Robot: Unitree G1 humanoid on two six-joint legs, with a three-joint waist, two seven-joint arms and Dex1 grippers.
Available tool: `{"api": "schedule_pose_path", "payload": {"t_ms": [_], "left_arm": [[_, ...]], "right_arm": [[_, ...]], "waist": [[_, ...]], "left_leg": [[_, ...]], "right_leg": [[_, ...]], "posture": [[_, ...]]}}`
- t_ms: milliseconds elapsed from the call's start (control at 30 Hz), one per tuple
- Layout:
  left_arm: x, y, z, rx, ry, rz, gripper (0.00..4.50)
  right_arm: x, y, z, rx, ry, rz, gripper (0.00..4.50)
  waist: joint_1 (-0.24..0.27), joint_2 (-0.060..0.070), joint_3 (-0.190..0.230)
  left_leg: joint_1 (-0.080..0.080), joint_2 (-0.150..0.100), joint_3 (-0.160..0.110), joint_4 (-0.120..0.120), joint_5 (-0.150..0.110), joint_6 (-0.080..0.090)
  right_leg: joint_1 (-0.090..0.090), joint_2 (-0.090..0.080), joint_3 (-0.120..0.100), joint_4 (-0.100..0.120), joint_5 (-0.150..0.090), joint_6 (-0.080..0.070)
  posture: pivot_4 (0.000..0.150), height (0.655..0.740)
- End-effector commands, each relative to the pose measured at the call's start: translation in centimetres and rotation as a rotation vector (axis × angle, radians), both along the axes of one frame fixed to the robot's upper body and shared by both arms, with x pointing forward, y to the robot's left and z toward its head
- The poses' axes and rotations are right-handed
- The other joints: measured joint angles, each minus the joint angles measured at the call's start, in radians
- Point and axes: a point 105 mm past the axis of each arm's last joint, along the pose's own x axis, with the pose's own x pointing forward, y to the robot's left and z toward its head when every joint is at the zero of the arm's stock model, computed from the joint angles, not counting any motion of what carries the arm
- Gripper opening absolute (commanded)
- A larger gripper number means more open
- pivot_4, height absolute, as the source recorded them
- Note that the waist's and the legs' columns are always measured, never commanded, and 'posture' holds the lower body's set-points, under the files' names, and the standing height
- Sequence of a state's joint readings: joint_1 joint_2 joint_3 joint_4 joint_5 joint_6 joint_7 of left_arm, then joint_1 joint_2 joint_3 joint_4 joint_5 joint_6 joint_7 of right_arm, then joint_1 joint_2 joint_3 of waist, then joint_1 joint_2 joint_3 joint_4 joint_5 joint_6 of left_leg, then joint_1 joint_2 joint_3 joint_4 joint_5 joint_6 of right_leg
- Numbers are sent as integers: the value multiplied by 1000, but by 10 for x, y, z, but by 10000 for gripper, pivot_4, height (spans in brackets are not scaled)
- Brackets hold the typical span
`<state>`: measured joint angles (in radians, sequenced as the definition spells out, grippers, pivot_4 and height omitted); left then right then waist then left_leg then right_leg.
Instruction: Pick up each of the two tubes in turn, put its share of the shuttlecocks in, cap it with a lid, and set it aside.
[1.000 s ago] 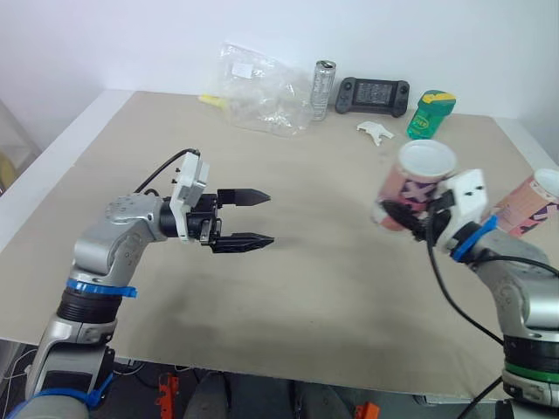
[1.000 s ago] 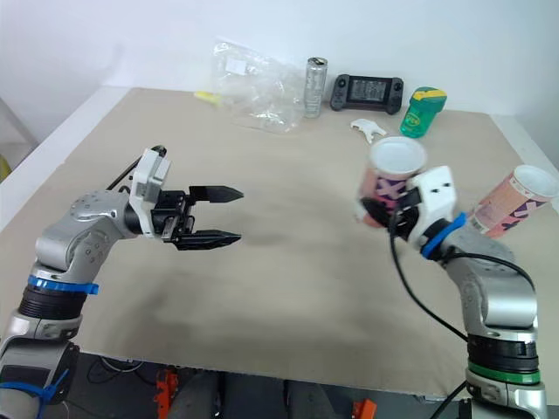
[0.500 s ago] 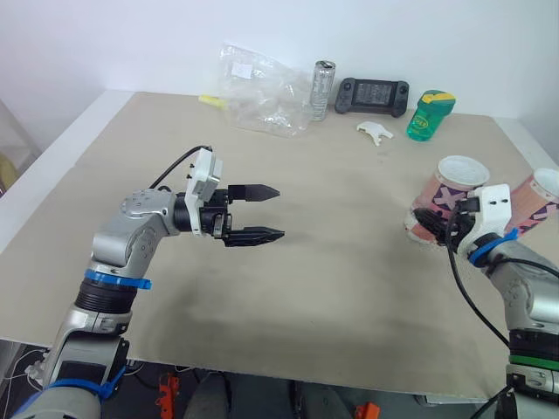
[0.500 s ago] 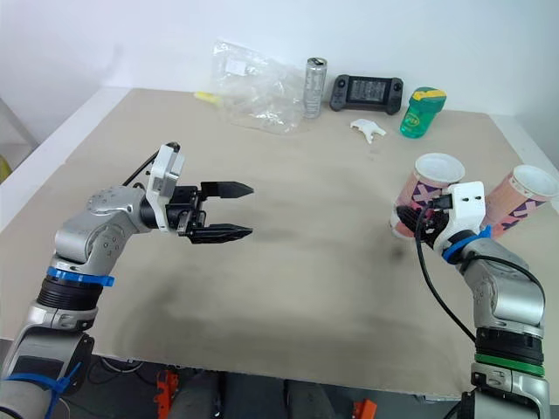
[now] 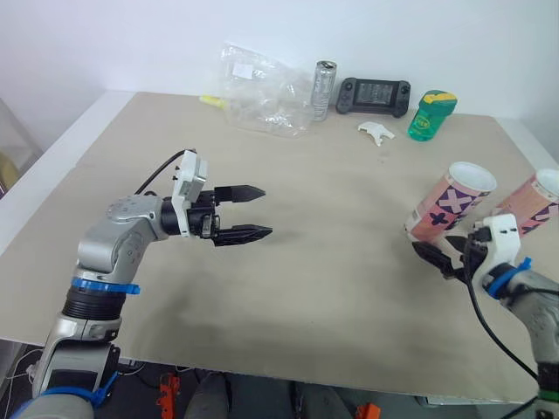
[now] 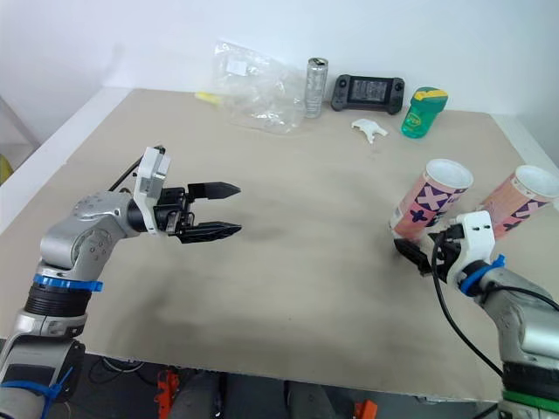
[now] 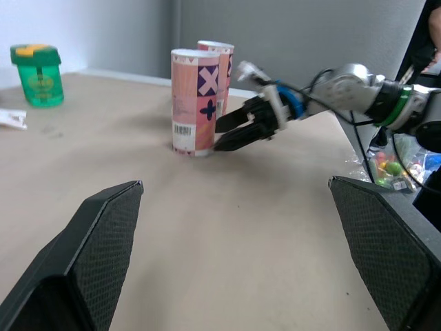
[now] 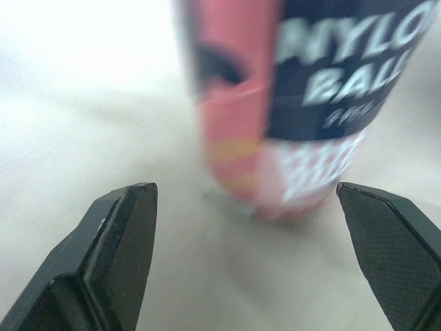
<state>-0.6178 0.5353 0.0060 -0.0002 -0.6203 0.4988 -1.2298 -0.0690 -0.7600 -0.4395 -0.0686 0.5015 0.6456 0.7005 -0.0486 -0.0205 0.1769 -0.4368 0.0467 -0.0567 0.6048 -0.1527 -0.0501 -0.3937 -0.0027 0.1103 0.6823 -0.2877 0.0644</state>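
Pink and cylindrical, the first tube (image 5: 450, 202) stood upright near the right edge of the tabletop (image 5: 349, 288). It was printed with dark crosses and plus signs, with a barcode low on its side and a dark panel of white lettering, and its top was rimmed in white. The second tube (image 5: 530, 201), alike in pattern, stood just beside it, closer to that edge.

The right gripper (image 5: 434, 256) lay low at the first tube's base, its fingers spread wide with nothing between them. Whether a fingertip touched the tube could not be told. The left gripper (image 5: 265, 211) hovered over the left half of the tabletop, fingers also parted, holding nothing.

Bare, matte beige surface ran broad between the two grippers and down to the near edge. Along the far edge sat a crumpled clear plastic bag (image 5: 258, 87), a slim metal can (image 5: 324, 90), a dark game controller (image 5: 374, 94), a green bottle (image 5: 431, 114) with a yellow cap, and a small white piece (image 5: 376, 132).
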Motion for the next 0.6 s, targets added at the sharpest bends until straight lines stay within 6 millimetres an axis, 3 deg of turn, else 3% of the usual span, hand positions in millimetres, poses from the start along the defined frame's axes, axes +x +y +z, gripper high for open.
{"api": "schedule_pose_path", "payload": {"t_ms": [33,200,333,600], "left_arm": [[-3,20,7,0,-27,86,45000],[-4,57,-23,62,124,289,45000],[-10,84,-50,89,201,430,45000],[-15,90,-62,66,201,508,45000]], "right_arm": [[-18,21,38,-25,-100,139,44676],[-32,82,56,-53,-143,405,44676],[-34,126,45,-98,-119,598,44676],[-24,156,17,-44,-88,657,44676]], "waist": [[-2,1,0],[-15,1,0],[-16,-2,1],[6,-6,3]], "left_leg": [[0,0,0,0,0,0],[6,2,1,-1,0,0],[7,1,1,0,1,0],[3,1,2,0,2,-1]], "right_leg": [[0,0,0,0,0,0],[5,1,1,0,1,-1],[5,0,0,0,1,-5],[3,-2,0,-1,0,-3]], "posture": [[1500,7400],[1500,7400],[1500,7400],[1500,7400]]}}
